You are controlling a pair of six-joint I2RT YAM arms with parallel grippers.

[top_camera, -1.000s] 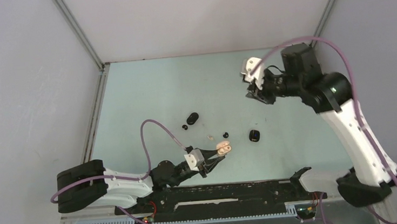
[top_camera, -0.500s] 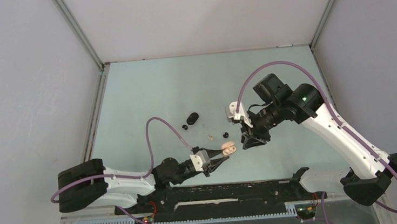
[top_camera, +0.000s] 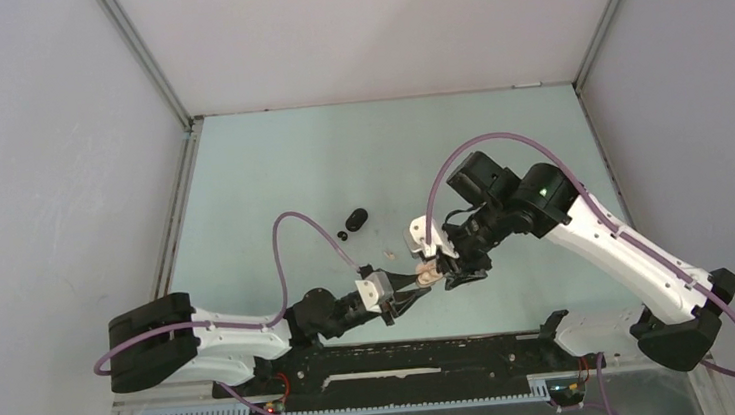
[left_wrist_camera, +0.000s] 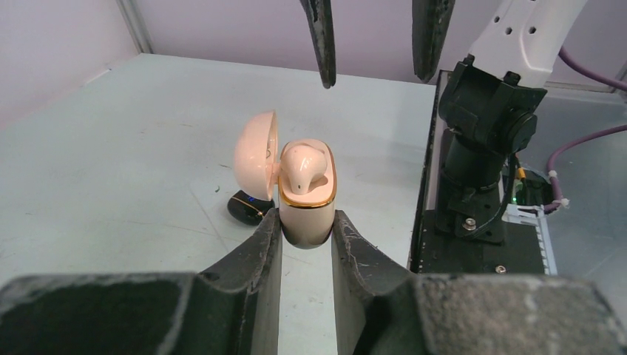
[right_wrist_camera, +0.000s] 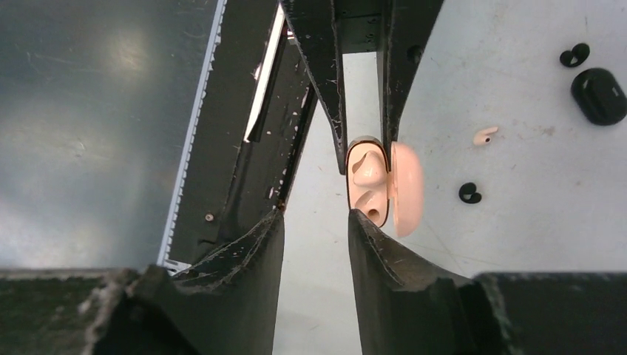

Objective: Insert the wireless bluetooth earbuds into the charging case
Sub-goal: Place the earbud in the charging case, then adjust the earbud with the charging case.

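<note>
My left gripper (left_wrist_camera: 305,222) is shut on the cream charging case (left_wrist_camera: 307,200), held upright with its lid (left_wrist_camera: 255,155) open. One whitish earbud (left_wrist_camera: 303,166) sits in the case; the socket beside it (right_wrist_camera: 373,214) is empty. My right gripper (right_wrist_camera: 316,220) hangs open just above the case (top_camera: 428,276), with nothing between its fingers (left_wrist_camera: 323,41). Another whitish earbud (right_wrist_camera: 486,135) lies loose on the table, and so does a black earbud (right_wrist_camera: 469,193). In the top view the right gripper (top_camera: 455,272) meets the left gripper (top_camera: 406,292) near the table's front middle.
A black case (top_camera: 355,218) and a black earbud (top_camera: 344,236) lie left of centre. A second black case (left_wrist_camera: 248,207) sits on the table to the right of the held case. The black base rail (top_camera: 407,355) runs along the near edge.
The right arm has swung from the back right down to just above the held case, and its jaws have widened a little. The left gripper has shifted slightly right with the case.
</note>
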